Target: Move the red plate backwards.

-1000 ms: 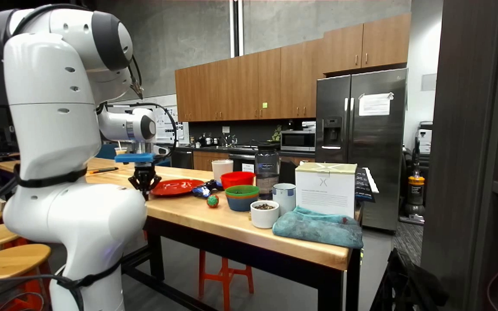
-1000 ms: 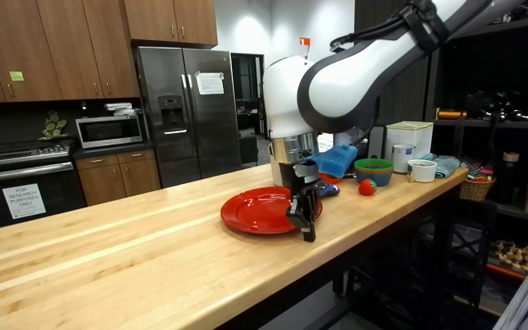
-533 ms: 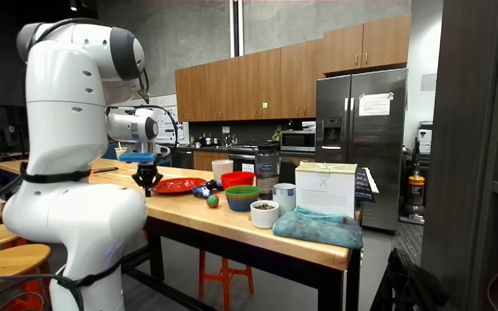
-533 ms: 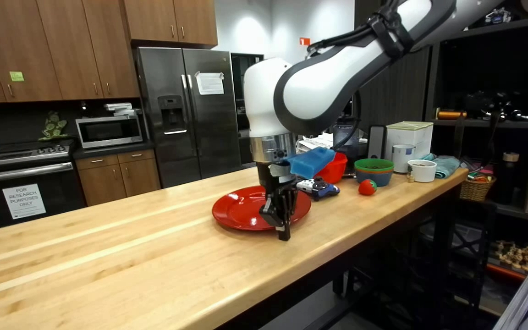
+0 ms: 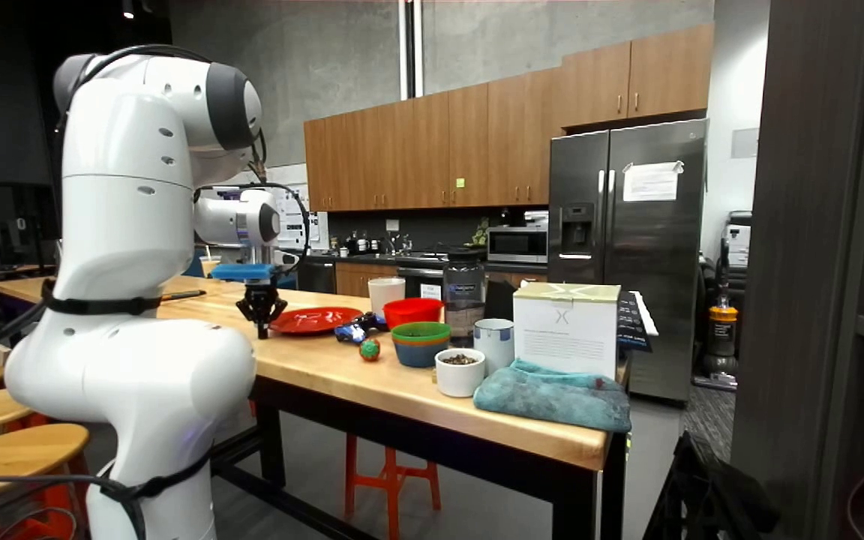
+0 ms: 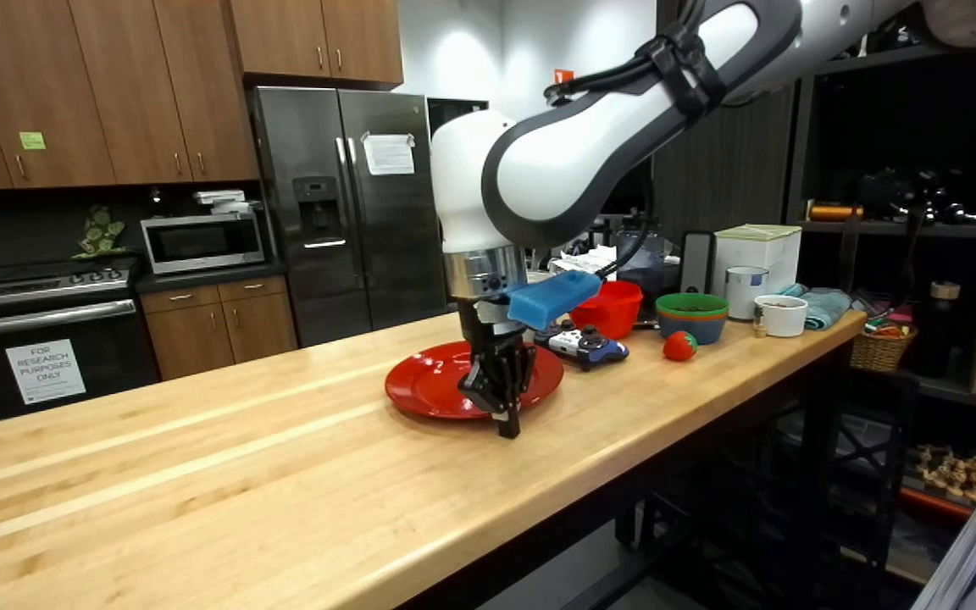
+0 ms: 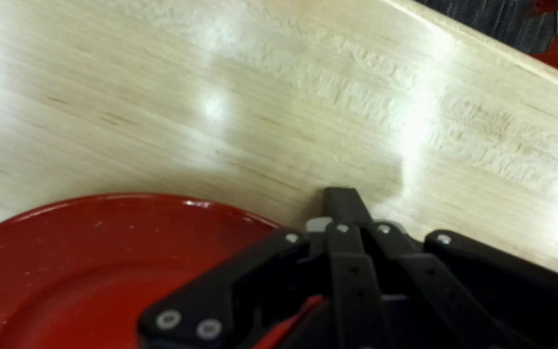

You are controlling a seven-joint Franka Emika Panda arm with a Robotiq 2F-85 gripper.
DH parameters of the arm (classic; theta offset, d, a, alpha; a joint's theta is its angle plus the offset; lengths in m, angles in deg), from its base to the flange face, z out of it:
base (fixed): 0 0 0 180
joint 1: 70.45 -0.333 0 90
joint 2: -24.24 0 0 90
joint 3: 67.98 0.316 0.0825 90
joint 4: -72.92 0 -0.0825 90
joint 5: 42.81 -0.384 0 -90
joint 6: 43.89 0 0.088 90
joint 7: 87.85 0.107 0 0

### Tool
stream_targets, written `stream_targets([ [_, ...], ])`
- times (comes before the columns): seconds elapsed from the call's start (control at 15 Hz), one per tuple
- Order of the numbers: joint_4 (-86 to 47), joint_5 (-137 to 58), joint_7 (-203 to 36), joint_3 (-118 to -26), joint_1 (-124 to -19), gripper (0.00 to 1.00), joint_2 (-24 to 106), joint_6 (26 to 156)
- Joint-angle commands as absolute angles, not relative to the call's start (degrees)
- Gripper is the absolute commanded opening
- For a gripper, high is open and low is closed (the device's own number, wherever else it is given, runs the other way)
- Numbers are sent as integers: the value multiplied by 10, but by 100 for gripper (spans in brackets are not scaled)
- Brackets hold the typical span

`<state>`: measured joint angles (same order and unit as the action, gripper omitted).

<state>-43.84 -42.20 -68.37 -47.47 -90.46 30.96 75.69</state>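
in an exterior view, the white cup (image 5: 460,382) holds small dark pieces (image 5: 460,359). to its left, green, orange and blue bowls (image 5: 413,356) stand nested, contents unclear. beyond them is the red container (image 5: 406,311), interior mostly hidden. the red plate (image 6: 424,390) lies flat, face up, on the wooden table (image 6: 242,474), left of the game controller (image 6: 585,345) in both exterior views; round, alike in every direction. the gripper (image 6: 507,425) points down just beside the plate's near rim; the wrist view shows the fingertips (image 7: 344,206) together. contact with the plate cannot be told.
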Motion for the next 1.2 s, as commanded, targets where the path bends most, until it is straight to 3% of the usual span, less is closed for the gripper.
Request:
stream_targets([
  [0.0,-443,-403,-652,-502,-897,0,315,762],
  [1.13,-379,-368,-626,-532,-898,0,356,751],
])
